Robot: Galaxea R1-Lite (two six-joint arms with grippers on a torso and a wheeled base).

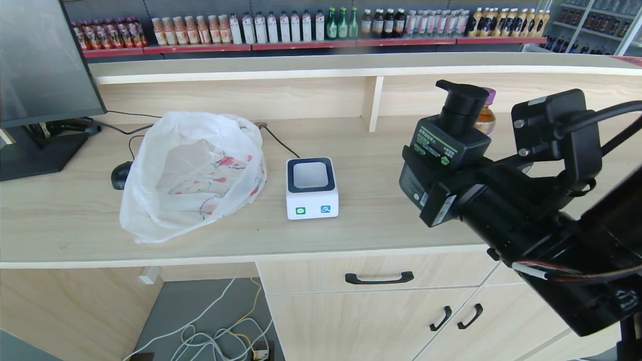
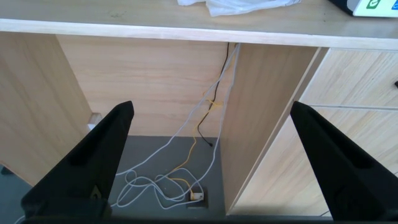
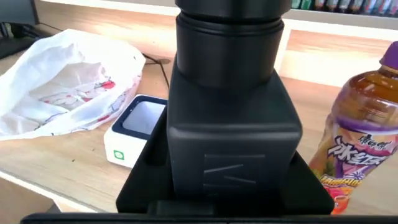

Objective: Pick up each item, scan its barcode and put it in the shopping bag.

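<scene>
Head view: R gripper point(image 1: 435, 198), mid-right of frame, is clamped on a black pump bottle point(image 1: 448, 143). The bottle looks lifted off the counter point(image 1: 351, 225) and tilted. It sits to the right of the scanner point(image 1: 312, 188), well apart from it and not over the window, so I'd judge this item picked up but not yet scanned. A tea bottle point(image 1: 485, 119) peeks out behind it in the upper right, standing on the counter and mostly hidden. The bag point(image 1: 193, 173) is left of ctr, just beside the scanner, mouth open toward the camera. Inside I see only crumpled plastic w/ red print and can't tell if anything is bagged.

L wrist view: L gripper point(image 2: 211, 106) is spread wide w/ nothing between its fingers point(image 2: 93, 162). It hangs just above the counter edge, facing the bare panels and loose cables underneath. A strip of the bag shows at top ctr and a corner of the scanner at top right.

R wrist view: the black bottle takes the ctr of frame, gripped low on its body. The scanner is at lower left w/ the bag behind it at left. The tea bottle is upright at right, untouched.

Progress, as a judgement: early. First of the two visible items is in hand. Left to do: scan it, drop it in the bag, then pick, scan and bag the tea bottle.
</scene>
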